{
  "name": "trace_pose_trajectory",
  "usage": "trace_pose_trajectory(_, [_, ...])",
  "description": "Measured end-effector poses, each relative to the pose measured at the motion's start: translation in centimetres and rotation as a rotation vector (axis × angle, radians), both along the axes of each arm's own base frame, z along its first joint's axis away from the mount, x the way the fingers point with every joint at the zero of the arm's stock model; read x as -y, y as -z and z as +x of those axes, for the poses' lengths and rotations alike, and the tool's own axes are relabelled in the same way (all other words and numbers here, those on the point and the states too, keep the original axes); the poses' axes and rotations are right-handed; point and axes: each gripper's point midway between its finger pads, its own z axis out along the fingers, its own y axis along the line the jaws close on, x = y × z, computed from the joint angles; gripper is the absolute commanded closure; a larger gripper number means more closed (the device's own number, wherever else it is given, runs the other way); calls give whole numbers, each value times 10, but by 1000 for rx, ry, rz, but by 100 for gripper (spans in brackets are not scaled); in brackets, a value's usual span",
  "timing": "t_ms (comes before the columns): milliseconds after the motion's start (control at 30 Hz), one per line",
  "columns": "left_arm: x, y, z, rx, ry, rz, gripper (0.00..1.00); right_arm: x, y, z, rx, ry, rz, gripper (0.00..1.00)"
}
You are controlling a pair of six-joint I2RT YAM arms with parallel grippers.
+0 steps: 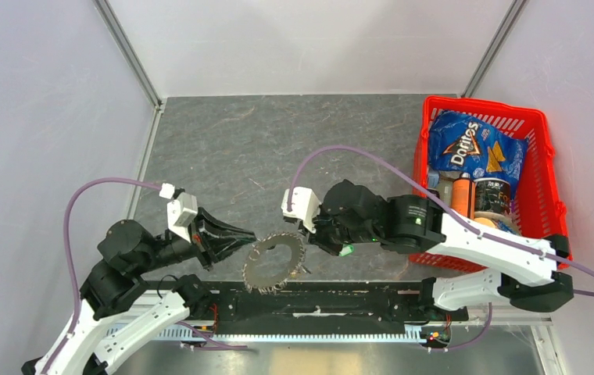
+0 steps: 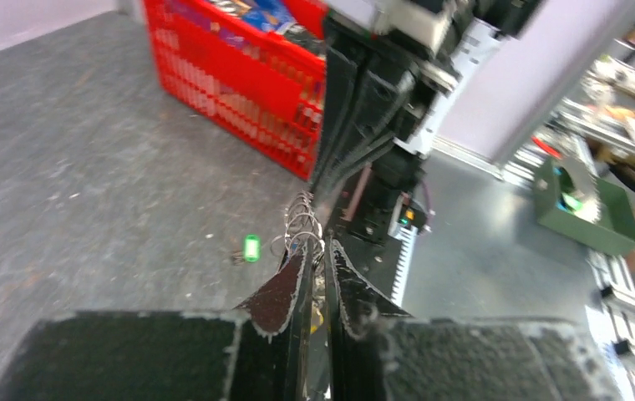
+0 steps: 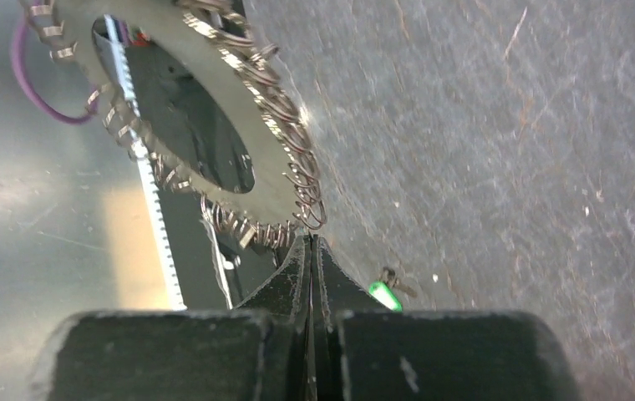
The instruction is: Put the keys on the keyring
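Observation:
The keyring (image 1: 274, 262), a grey toothed disc fringed with wire loops, hangs tilted above the table's near edge. My left gripper (image 1: 252, 237) is shut on its left rim; the left wrist view shows the loops (image 2: 302, 224) between the fingertips of this gripper (image 2: 314, 248). My right gripper (image 1: 307, 244) is shut, its tips at a wire loop on the ring's right rim (image 3: 314, 219); the right wrist view shows this gripper (image 3: 311, 240) just below the ring (image 3: 214, 100). The green-headed key (image 1: 346, 251) lies on the table under the right arm, and shows in both wrist views (image 2: 251, 248) (image 3: 383, 294). The black-headed key is out of view.
A red basket (image 1: 548, 168) with a chip bag (image 1: 470, 148) and cans stands at the right. The arms' black base rail (image 1: 341, 301) runs along the near edge, under the ring. Grey walls close the left, back and right.

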Motion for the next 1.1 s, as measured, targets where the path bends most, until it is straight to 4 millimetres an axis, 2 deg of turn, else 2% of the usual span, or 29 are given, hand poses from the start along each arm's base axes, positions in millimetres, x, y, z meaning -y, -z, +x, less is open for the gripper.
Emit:
trace_pose_trajectory(233, [-39, -5, 36, -17, -327, 2, 62, 13, 33, 5, -40, 65, -187, 100])
trace_pose_trajectory(433, [-75, -7, 54, -12, -552, -35, 60, 26, 43, 2, -87, 103, -261, 100])
trace_pose_trajectory(567, [-82, -8, 57, -18, -596, -49, 60, 25, 43, -4, -135, 122, -253, 100])
trace_pose_trajectory(733, [-75, -9, 52, -33, -548, -62, 61, 23, 41, -7, -197, 170, -231, 100])
trace_pose_trajectory(833, [-55, -8, 45, -49, -440, -39, 63, 19, 39, -5, -242, 206, -216, 100])
trace_pose_trajectory(1000, [-17, 7, 33, -112, -236, 42, 63, 13, 42, -1, -335, 252, -209, 100])
trace_pose_trajectory(1100, [-5, 12, 22, -132, -138, 63, 63, 13, 44, 7, -405, 293, -199, 100])
